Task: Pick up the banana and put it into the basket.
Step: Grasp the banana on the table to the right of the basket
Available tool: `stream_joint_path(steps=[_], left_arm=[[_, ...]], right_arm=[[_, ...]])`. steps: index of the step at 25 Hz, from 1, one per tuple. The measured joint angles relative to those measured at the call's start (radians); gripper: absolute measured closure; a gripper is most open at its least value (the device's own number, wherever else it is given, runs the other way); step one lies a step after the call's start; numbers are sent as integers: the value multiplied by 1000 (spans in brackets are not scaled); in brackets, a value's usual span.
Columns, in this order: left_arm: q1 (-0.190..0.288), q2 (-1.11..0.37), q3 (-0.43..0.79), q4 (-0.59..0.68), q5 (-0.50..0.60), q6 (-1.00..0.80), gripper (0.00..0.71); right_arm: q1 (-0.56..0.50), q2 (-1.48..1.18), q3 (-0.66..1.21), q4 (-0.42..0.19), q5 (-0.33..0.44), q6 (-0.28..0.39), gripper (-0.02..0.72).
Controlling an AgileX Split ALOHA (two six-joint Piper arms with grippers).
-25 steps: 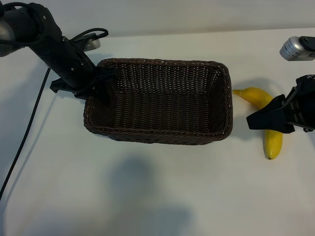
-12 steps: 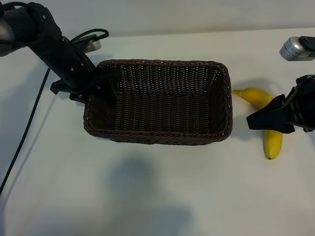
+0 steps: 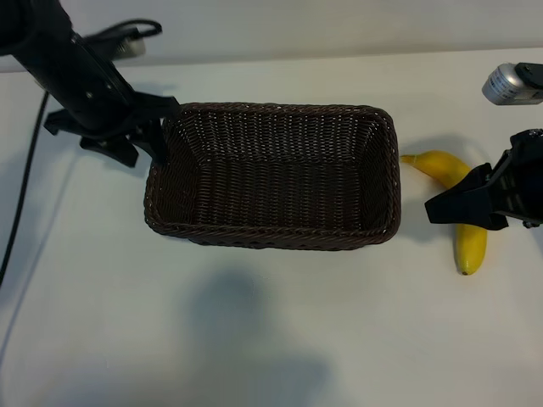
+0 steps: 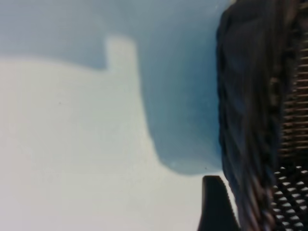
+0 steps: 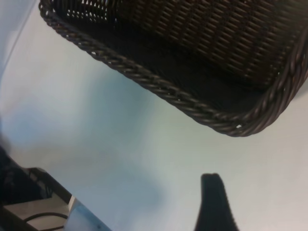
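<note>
The dark brown wicker basket (image 3: 271, 174) sits mid-table with nothing in it. It also shows in the left wrist view (image 4: 255, 120) and the right wrist view (image 5: 192, 43). The yellow banana (image 3: 441, 163) lies on the table just right of the basket, its middle hidden under my right gripper (image 3: 462, 208). That gripper hovers over it, open and holding nothing; the right wrist view shows one finger (image 5: 214, 207) over bare table. My left gripper (image 3: 136, 134) is open just outside the basket's left rim, clear of it, with one finger (image 4: 215, 204) beside the wicker wall.
A silver device (image 3: 513, 83) sits at the far right edge above the right arm. A black cable (image 3: 25, 203) trails down the left side of the table. A boxy object (image 5: 38, 207) stands beyond the table edge.
My left gripper opened, let go of the basket's left rim and drew back to the left and away. The basket settled flat. The right arm and banana have not moved.
</note>
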Motion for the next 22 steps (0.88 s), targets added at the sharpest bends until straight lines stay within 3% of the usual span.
stream_joint_path(steps=[6,15,22], left_arm=[[7,-62,0,79,2,-23,233],[147,-63,-8,296,17,-121,232],[164,-71,-8,399,84,-163,232]], right_arm=[[0,0,0,0,0,0,232],[0,0,0,0,0,0,232],[0,0,0,0,0,0,232]])
